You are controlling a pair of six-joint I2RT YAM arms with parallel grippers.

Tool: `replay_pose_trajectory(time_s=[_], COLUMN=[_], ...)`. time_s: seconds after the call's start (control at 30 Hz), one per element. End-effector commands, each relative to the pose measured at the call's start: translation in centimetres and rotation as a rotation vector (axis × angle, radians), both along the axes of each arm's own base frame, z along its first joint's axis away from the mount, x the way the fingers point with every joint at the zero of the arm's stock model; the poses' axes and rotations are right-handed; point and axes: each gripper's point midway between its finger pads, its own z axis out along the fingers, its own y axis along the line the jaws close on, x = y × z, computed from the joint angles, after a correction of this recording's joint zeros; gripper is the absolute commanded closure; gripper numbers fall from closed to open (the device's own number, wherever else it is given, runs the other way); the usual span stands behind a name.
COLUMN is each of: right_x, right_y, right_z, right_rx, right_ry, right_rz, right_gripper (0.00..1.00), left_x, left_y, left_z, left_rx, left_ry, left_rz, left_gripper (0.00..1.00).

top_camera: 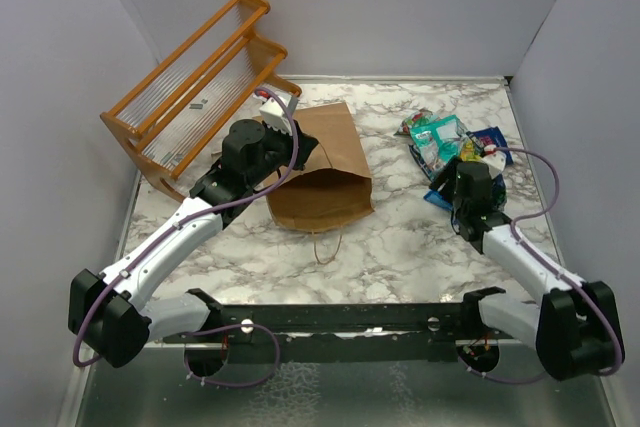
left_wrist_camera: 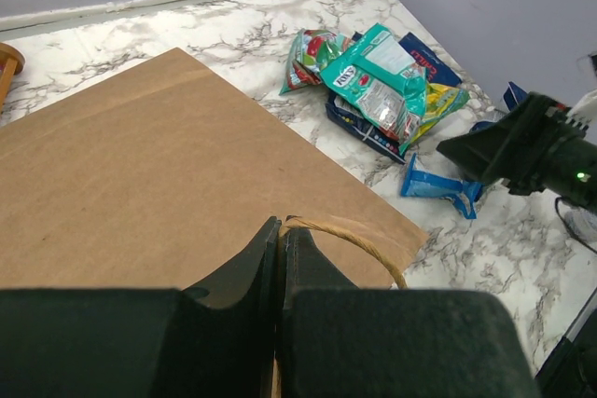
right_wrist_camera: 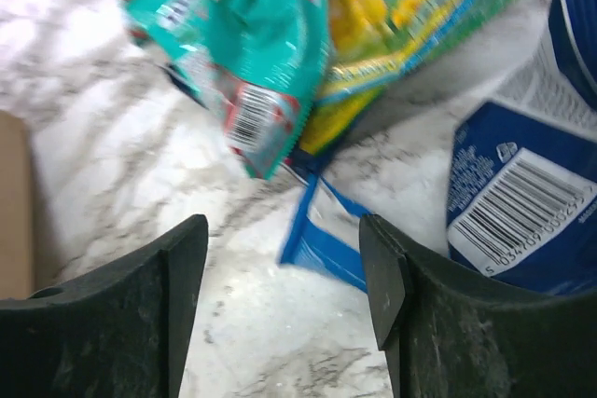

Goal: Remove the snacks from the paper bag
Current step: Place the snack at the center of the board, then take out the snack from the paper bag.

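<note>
Several snacks (top_camera: pixel 445 139) lay heaped near the far right corner of the bench (top_camera: pixel 400 237), outside the paper bag (top_camera: pixel 325 172), which was held open near the bench's middle. The right gripper (right_wrist_camera: pixel 283 240) stood open and empty over a blue packet (right_wrist_camera: pixel 326 253). The left gripper (left_wrist_camera: pixel 280 235) was closed above the bag, with a handle loop (left_wrist_camera: pixel 359 241) at its tips.

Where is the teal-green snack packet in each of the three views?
Top external: the teal-green packet is at upper right, in the snack pile to the right of the paper bag.
Left wrist: upper right of centre, beyond the bag's far corner.
Right wrist: top, left of centre, overlapping the yellow packet.
Shared landmark: the paper bag, only a brown sliver at the right wrist view's left edge.
</note>
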Motion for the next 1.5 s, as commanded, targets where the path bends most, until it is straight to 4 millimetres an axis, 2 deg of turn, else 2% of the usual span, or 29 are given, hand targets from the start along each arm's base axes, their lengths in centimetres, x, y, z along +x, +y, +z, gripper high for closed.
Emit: replay_pose_trajectory(time_s=[0.0,0.13,0.27,0.47,0.53,0.67,0.8,0.9,1.0,1.1,1.27,1.37,1.47], right_x=[1.2,0.3,-2.4,-6.9,-9.0,-13.2,-14.8,-14.8,-13.7,-12.0,-9.1,-6.5,-3.7], right_y=[2.9,8.0,12.8,18.7,21.0,24.2,26.5,28.1,29.4,30.4,31.4,32.3,32.6], right_z=[6.6,11.7,14.6,16.1,16.6,16.7,16.0,14.8,13.6,11.9,10.2,7.8,6.9], right_rx=[-0.006,-0.053,-0.024,-0.050,-0.111,-0.265,-0.462,-0.658,-0.855,-1.002,-1.128,-1.231,-1.279], right_ry=[-0.228,-0.436,-0.585,-0.710,-0.776,-0.937,-1.013,-1.026,-1.003,-0.947,-0.872,-0.730,-0.648], right_rz=[0.225,0.591,0.904,1.243,1.346,1.514,1.562,1.577,1.555,1.544,1.495,1.492,1.376], right_gripper=[0.32,0.31,0.30,0.30,0.30,0.30,0.32,0.35,0.37,0.41,0.44,0.46,0.47], left_x=[-0.2,-0.3,-0.3,-0.2,-0.2,-0.2,-0.5,-1.5,-2.7,-3.1,-3.1,-3.1,-3.1], left_y=[-0.3,-0.4,-0.4,-0.5,-0.5,-0.5,-0.9,-1.8,-2.9,-3.1,-2.4,-2.2,-2.1], left_z=[2.5,2.5,2.4,2.3,2.3,2.3,2.7,3.5,4.2,4.7,5.3,5.5,5.6], left_rx=[-0.048,-0.049,-0.050,-0.048,-0.047,-0.047,-0.056,-0.110,-0.162,-0.168,-0.160,-0.159,-0.162], left_ry=[-0.042,-0.038,-0.035,-0.033,-0.032,-0.033,-0.042,-0.042,-0.045,-0.062,-0.095,-0.100,-0.100], left_rz=[-0.022,-0.028,-0.029,-0.030,-0.030,-0.030,-0.059,-0.126,-0.214,-0.242,-0.216,-0.209,-0.210], left_gripper=[1.00,1.00,1.00,1.00,1.00,1.00,1.00,1.00,1.00,1.00,1.00,1.00,1.00])
